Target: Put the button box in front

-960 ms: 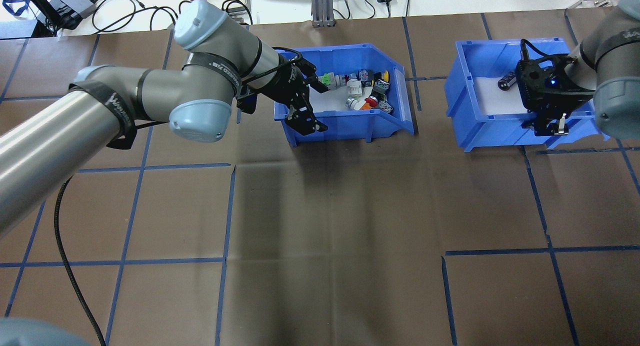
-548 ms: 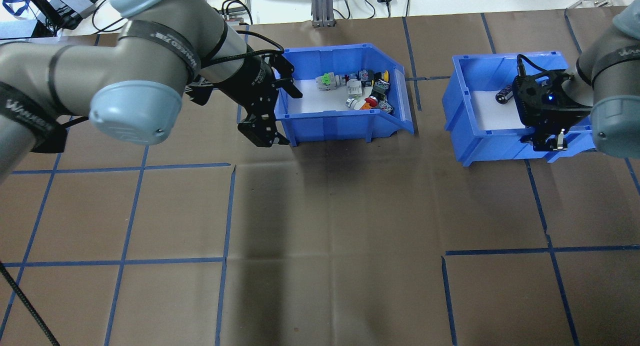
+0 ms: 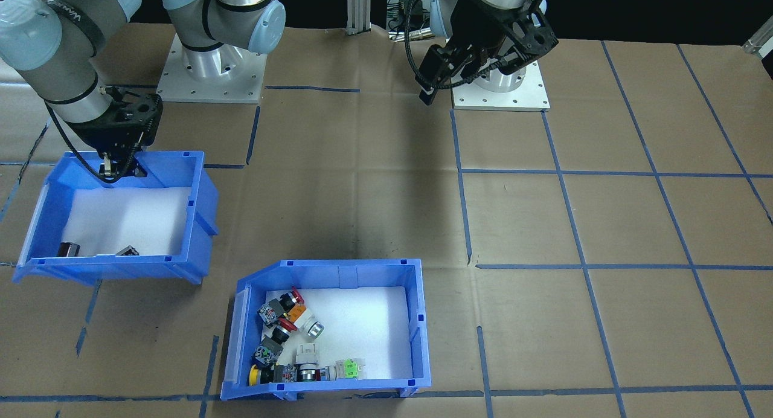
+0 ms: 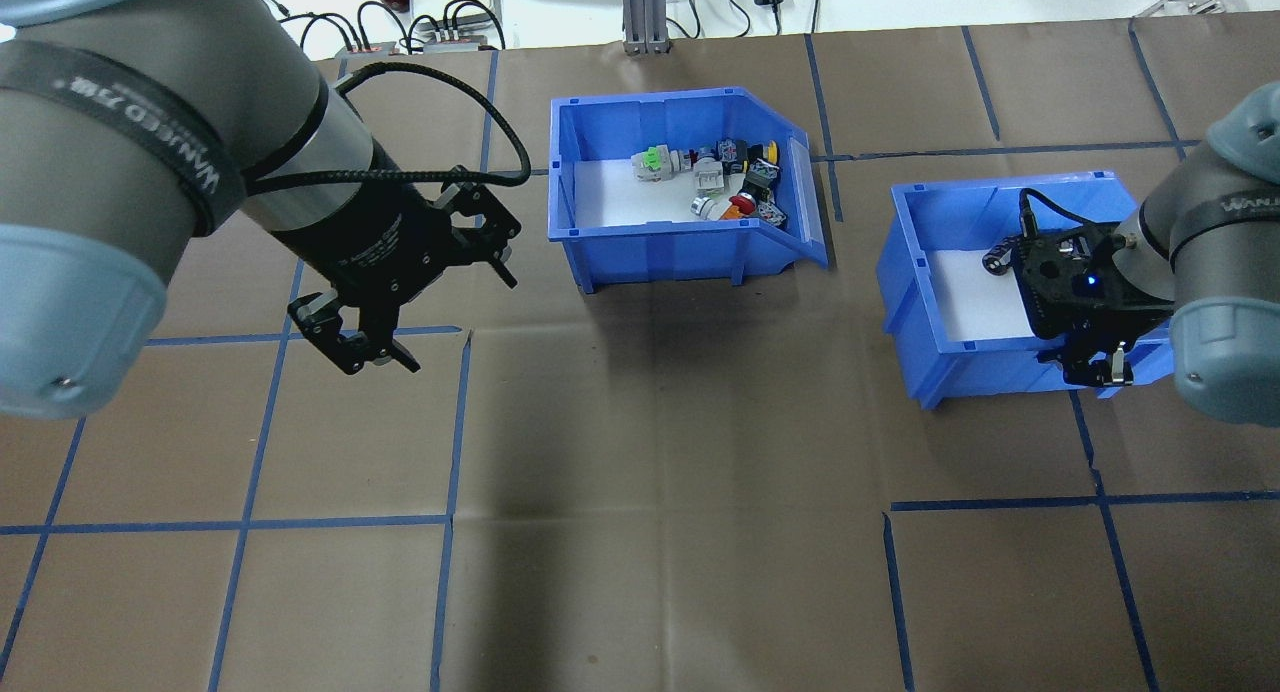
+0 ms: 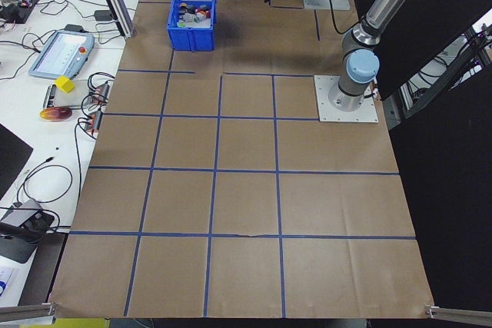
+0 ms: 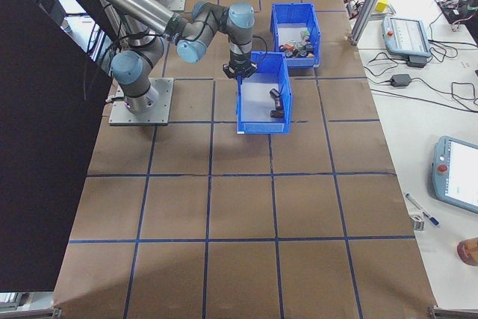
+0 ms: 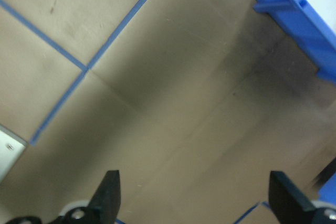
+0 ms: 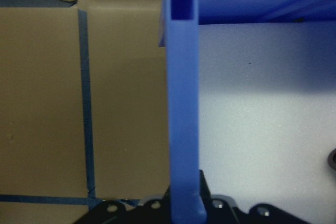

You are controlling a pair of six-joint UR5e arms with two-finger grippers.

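My left gripper (image 4: 400, 302) hangs over bare brown paper well clear of the button box (image 4: 680, 187), its jaws spread wide and holding nothing; from the left wrist camera I see both fingertips (image 7: 107, 192) far apart above the table (image 7: 157, 93), with a corner of blue bin at the upper right. The left arm comes in from the overhead view's left, wrist angled down toward the table. The button box sits on the far side of the table from the robot's base, upright, its coloured push-buttons (image 3: 284, 339) bunched toward the sloped front end. My right gripper (image 4: 1095, 362) is clamped on the near wall of the other blue bin (image 4: 930, 302); the right wrist camera shows that wall (image 8: 181, 103) running straight down between the jaws. The right forearm reaches over the bin, wrist pointing down.
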